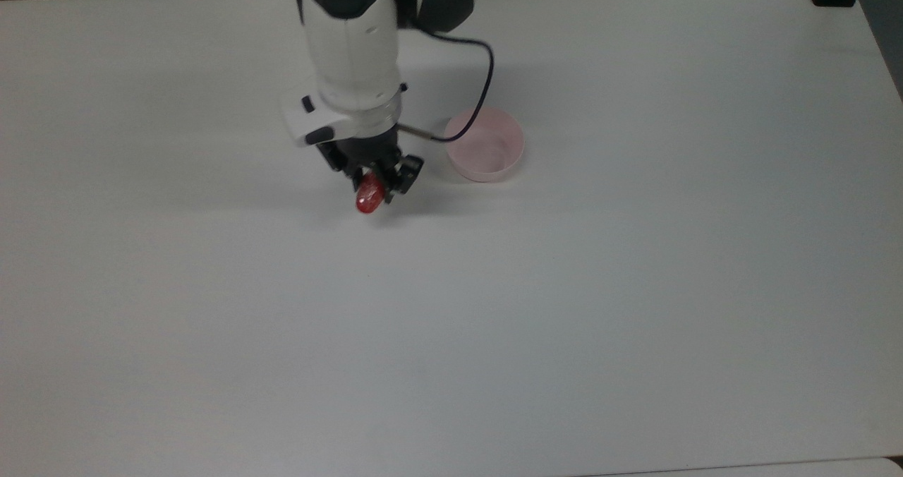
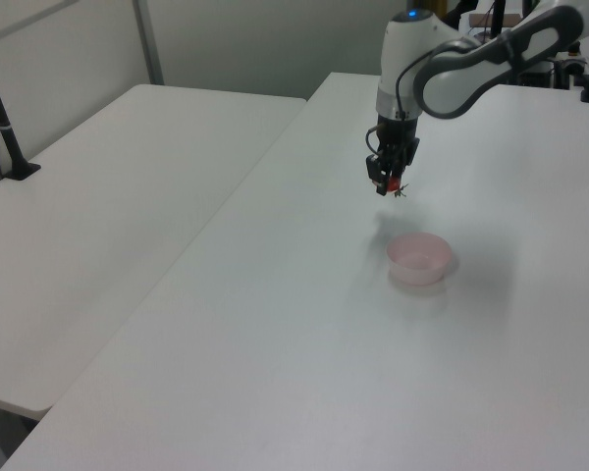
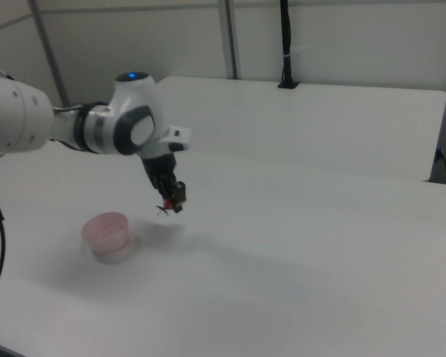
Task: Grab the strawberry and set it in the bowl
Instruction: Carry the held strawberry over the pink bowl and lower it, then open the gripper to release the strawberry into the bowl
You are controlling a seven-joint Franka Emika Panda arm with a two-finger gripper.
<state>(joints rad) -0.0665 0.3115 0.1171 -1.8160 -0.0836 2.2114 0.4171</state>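
White bench point(image 1: 635, 286), tool raised with the fruit.
Top view: the black two-finger tool point(image 1: 377, 184) is clenched on the small glossy red toy strawberry point(image 1: 369, 197), to the top view's left of the small round pale pink translucent plastic bowl point(image 1: 485, 145). Left view: tool point(image 2: 388, 182) and strawberry point(image 2: 397, 186) hang clear above the bench, the bowl point(image 2: 419, 258) nearer the camera. Right view: the strawberry point(image 3: 171, 204) hangs to the right view's right of the bowl point(image 3: 107, 234).

A broad white surface point(image 1: 564, 308) is seen. A second white table point(image 2: 108, 186) is set beside it, toward nine o'clock in the left view. A black post point(image 2: 2, 113) is clamped at its edge.
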